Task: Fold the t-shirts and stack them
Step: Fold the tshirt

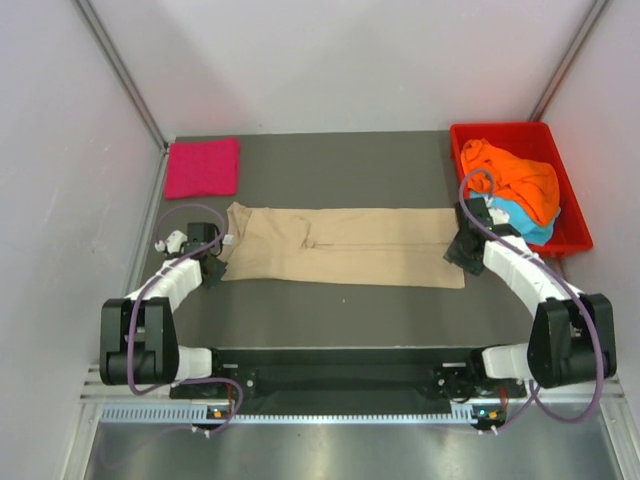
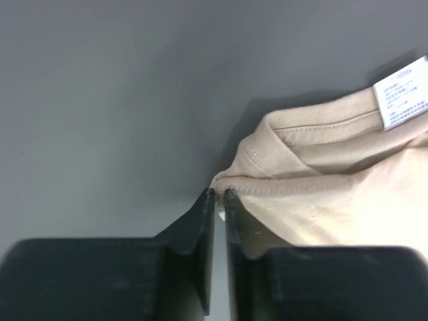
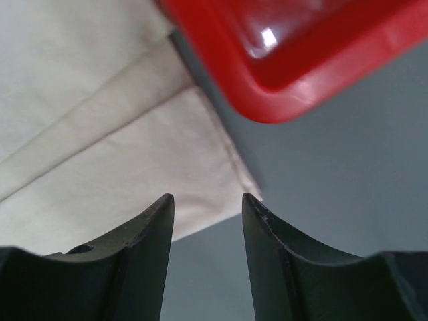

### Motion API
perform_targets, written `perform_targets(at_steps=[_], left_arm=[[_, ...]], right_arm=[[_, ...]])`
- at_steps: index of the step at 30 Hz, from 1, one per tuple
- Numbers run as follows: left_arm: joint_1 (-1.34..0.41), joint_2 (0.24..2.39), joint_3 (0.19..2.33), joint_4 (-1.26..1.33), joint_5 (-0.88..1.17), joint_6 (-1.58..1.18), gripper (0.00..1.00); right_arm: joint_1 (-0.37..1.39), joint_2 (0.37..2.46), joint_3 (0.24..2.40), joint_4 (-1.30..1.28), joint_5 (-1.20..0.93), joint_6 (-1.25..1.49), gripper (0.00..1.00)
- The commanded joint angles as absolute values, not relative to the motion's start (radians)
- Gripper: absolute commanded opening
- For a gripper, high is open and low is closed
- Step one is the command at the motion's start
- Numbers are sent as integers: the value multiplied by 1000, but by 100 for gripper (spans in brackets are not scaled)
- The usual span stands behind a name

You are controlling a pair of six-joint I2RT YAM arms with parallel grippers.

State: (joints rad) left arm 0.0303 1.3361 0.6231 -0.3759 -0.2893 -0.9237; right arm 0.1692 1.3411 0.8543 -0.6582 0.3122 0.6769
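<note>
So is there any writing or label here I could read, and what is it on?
The white neck label on the beige t-shirt: a few lines of tiny print, too blurred to read.
The red tray and the pink t-shirt: no writing shows.
Nothing else legible in any view.

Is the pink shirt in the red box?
No, the pink shirt lies folded at the far left, away from the red box.
</note>
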Motion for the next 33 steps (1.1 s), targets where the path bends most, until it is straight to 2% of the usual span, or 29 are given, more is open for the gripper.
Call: perform_targets(at_steps=[1,2,4,15,17,19,21,22,23,24,30,33], left_arm=[[37,1353,630,-354,-359,-900,11],[37,1341,620,-350,-360,-896,6],[37,1325,608,-327,-357,-887,4],[37,1282,635,-376,-377,-879,6],[35,1275,630,-371,-379,-879,5],[37,1276,630,-370,-380,-877,3],[37,1284,635,-367,-388,-871,3],[35,1292,638,-367,-396,-868,3],[37,1310,644,-370,-402,-868,3],[38,1319,649,-373,-406,-868,2],[41,1393,707,-399,-434,-855,0],[64,1398,747,-432,-520,-845,0]], right_arm=[[111,1290,782,-658,341,729,46],[107,1287,763,-652,341,729,46],[101,1284,744,-609,334,726,46],[101,1367,689,-495,311,736,44],[101,1367,670,-512,324,741,40],[101,1355,655,-523,328,738,30],[101,1339,632,-531,333,723,19],[103,1318,624,-535,333,718,9],[101,1306,609,-543,327,713,3],[101,1290,601,-551,328,715,0],[117,1192,529,-568,233,759,0],[133,1180,515,-620,207,776,0]])
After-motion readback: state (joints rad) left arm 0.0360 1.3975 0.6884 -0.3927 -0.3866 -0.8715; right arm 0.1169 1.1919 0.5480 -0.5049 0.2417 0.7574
